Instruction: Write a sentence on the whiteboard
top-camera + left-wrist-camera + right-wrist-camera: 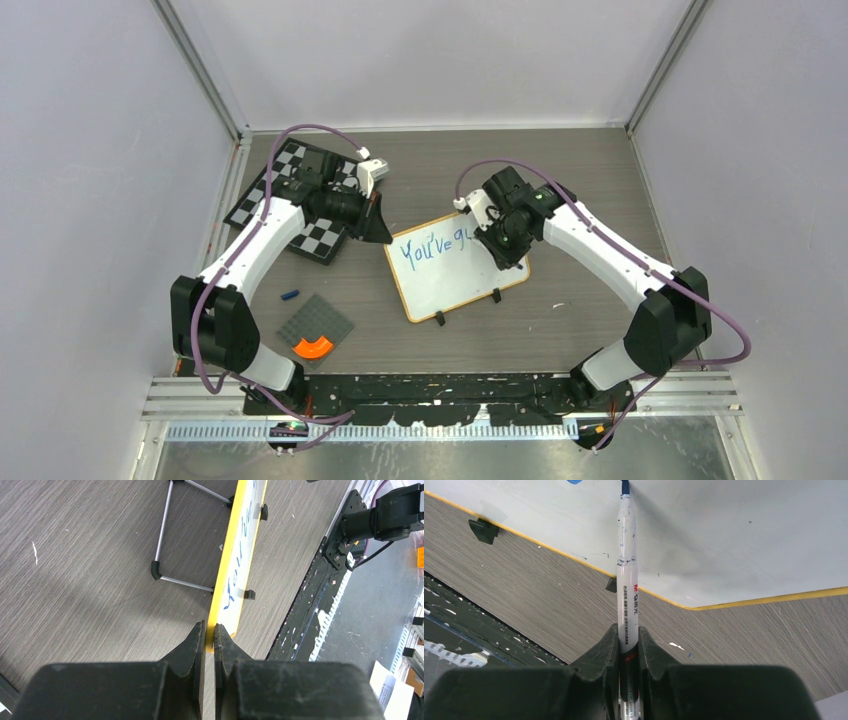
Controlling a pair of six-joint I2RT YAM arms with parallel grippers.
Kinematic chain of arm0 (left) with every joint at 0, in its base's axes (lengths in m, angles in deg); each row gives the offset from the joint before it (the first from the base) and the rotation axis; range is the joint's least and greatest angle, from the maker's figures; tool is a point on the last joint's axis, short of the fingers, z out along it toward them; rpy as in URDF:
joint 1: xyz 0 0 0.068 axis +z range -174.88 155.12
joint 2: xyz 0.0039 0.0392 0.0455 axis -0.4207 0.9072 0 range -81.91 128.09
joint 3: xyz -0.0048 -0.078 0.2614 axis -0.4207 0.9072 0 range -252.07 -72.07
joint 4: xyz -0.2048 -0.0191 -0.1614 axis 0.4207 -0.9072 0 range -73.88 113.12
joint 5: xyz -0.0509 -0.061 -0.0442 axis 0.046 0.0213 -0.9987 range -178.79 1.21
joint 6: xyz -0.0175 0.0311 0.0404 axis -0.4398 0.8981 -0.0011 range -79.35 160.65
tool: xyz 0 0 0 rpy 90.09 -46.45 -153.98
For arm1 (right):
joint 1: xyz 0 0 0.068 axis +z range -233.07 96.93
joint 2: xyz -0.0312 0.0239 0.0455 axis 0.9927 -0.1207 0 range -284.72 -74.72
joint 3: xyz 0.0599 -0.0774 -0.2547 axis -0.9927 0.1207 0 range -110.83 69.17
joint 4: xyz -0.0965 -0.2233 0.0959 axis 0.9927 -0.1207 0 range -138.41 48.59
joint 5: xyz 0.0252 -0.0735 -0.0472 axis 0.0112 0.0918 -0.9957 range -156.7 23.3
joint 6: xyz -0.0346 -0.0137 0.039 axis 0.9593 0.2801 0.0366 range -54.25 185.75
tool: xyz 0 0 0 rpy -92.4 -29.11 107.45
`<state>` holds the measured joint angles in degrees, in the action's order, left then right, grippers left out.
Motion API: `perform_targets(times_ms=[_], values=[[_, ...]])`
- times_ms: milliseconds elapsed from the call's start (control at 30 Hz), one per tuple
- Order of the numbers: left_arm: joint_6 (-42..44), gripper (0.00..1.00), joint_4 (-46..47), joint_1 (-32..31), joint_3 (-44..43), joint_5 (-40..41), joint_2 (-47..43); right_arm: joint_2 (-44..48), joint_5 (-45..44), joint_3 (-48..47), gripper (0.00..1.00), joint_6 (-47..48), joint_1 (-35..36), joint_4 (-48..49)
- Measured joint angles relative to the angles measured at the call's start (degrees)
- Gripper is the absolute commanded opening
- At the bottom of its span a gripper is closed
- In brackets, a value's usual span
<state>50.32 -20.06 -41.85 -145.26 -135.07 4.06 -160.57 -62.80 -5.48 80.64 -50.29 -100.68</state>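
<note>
One whiteboard [452, 285], blue lettering begun, lies mid-table [580, 170]. At its left corner the left gripper [210, 630] pinches the frame; the right gripper [628, 632] clamps a marker [627, 580], tip against the board. A chessboard [256, 200] sits far-left.

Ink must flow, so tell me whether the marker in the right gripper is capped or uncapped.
Uncapped. The marker in the right gripper shows a bare blue tip on the whiteboard.
</note>
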Motion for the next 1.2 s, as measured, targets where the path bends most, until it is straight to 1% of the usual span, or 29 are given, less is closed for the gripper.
perform_targets(times_ms=[533, 1200], values=[[0.0, 0.0, 0.0, 0.0, 0.0, -0.07, 0.0, -0.57, -0.92, -4.63, 0.0, 0.07, -0.68, -0.59], [0.0, 0.0, 0.0, 0.0, 0.0, -0.04, 0.02, -1.29, -0.39, -3.52, 0.0, 0.02, 0.61, -0.87]])
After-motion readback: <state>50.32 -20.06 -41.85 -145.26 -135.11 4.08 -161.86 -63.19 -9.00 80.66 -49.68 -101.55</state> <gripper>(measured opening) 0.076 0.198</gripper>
